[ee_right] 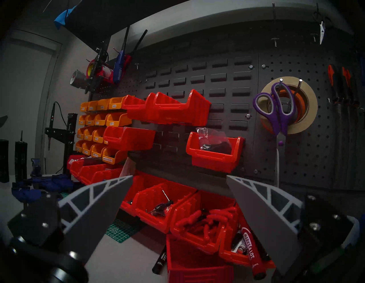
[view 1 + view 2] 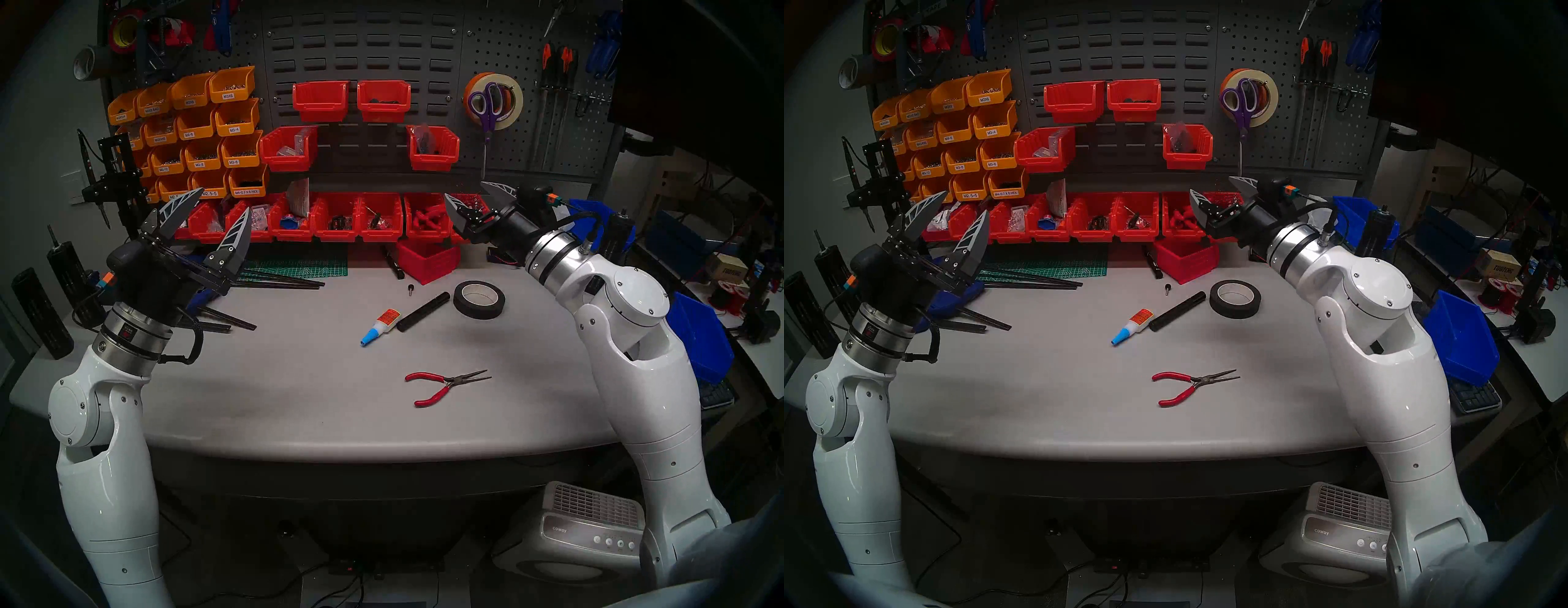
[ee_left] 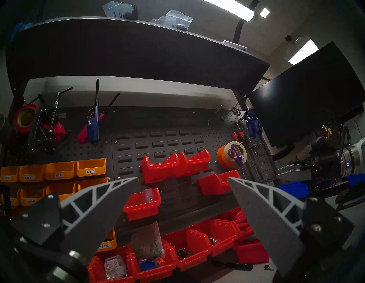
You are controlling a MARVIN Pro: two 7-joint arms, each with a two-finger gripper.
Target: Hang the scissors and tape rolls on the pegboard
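Observation:
The scissors (image 2: 488, 104) hang by one purple handle from one of two hooks on the pegboard (image 2: 530, 51), blades pointing down. Behind them on these hooks sit the tape rolls: an orange roll (image 2: 473, 91) against the board and a cream roll (image 2: 514, 102) in front of it. In the right wrist view the scissors (image 1: 280, 106) cross the cream roll (image 1: 308, 110). My right gripper (image 2: 466, 190) is open and empty, below and left of the blade tips. Far to the left, above the table's edge, my left gripper (image 2: 222, 201) is open and empty.
On the grey table (image 2: 297, 382) lie a black tape roll (image 2: 479, 299), red-handled pliers (image 2: 445, 384), a glue bottle (image 2: 379, 327) and a black cylinder (image 2: 422, 312). A loose red bin (image 2: 428, 259) stands at the back. Red and orange bins fill the louvre panel (image 2: 360, 42).

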